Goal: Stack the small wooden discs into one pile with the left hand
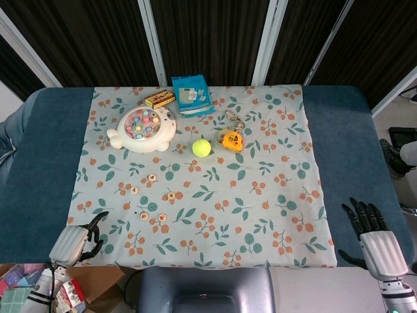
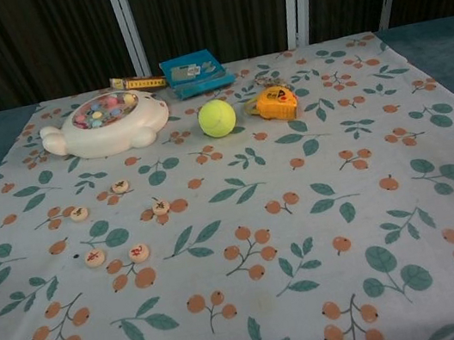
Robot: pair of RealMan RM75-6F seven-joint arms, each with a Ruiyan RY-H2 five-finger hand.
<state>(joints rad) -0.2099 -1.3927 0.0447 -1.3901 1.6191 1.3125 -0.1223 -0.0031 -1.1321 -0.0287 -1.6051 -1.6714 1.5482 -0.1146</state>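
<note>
Toy tub [image 1: 143, 130] with colourful pieces [image 1: 143, 123]

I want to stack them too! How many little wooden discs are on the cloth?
5 discs, all lying flat and apart on the cloth's left: two at the back, one in the middle, two nearest. None look hidden.

My two hands, pale backs and black fingers.
My left hand [image 1: 75, 242] and right hand [image 1: 374, 240] each have a ribbed light-grey shell across the back, slim black fingers, and a grey wrist section running off the lower edge.
</note>
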